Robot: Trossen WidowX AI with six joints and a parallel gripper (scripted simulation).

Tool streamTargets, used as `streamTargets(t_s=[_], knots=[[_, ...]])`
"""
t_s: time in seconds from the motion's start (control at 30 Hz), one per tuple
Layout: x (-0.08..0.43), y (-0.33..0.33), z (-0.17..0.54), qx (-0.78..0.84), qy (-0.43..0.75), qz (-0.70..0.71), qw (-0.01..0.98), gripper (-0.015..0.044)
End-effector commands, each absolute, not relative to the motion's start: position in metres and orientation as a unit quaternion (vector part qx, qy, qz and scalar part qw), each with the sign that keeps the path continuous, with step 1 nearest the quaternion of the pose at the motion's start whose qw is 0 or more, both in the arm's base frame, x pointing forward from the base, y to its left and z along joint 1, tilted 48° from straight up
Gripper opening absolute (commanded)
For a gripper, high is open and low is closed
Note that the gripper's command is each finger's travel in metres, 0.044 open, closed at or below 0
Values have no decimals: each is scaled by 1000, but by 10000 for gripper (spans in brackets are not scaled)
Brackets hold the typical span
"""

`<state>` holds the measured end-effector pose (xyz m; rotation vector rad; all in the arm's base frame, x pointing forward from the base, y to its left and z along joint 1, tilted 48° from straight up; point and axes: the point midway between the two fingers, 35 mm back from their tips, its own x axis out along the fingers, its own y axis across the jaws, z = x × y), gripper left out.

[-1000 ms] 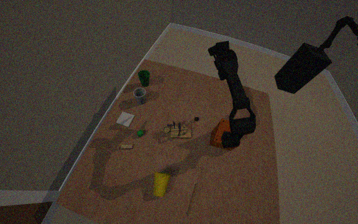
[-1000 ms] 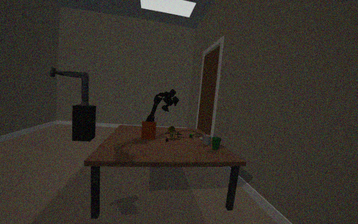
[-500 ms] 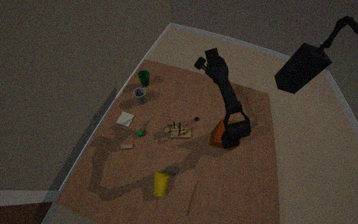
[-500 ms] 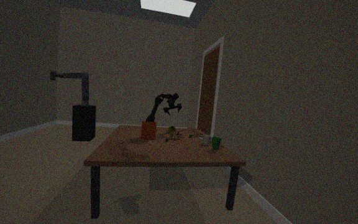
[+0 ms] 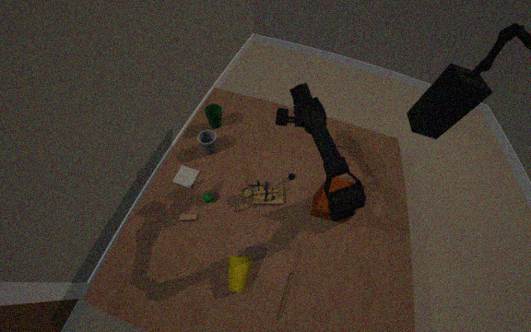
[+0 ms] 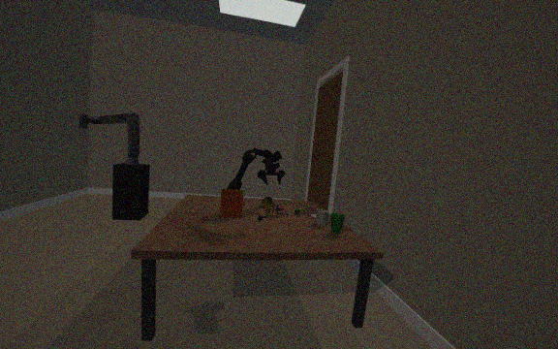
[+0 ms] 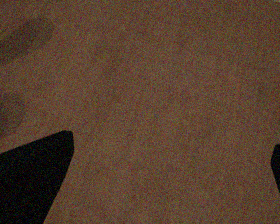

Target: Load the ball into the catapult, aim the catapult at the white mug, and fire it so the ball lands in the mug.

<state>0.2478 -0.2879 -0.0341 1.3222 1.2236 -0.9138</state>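
The catapult (image 5: 269, 199) is a small light-wood frame near the table's middle, with a round cup at its left end and a dark knob (image 5: 291, 176) (image 6: 260, 218) at its right in the top view. A small green ball (image 5: 207, 197) (image 6: 297, 211) lies on the table to the left of the catapult. The white mug (image 5: 207, 142) (image 6: 322, 218), greyish in the dim light, stands upright beyond the ball, near the table's edge. My gripper (image 6: 273, 182) (image 7: 175, 148) is open and empty, fingers pointing down, high above the table. Only bare tabletop shows between its fingers.
A green cup (image 5: 213, 115) (image 6: 337, 223) stands beside the mug. A yellow cup (image 5: 239, 274) stands on the other side of the catapult. A white square (image 5: 185, 176) and a small tan block (image 5: 188, 217) lie near the ball. A black box (image 5: 447, 101) (image 6: 131, 191) bears another arm beyond the table.
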Motion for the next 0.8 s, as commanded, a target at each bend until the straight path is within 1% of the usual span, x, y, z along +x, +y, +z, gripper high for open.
streamTargets(t_s=[0.0, 0.4, 0.77], knots=[[254, -262, -33, 528, 555, -320, 558, 440], [266, -205, -25, 451, 627, -153, 617, 440], [270, -150, -13, 373, 656, 11, 657, 440]])
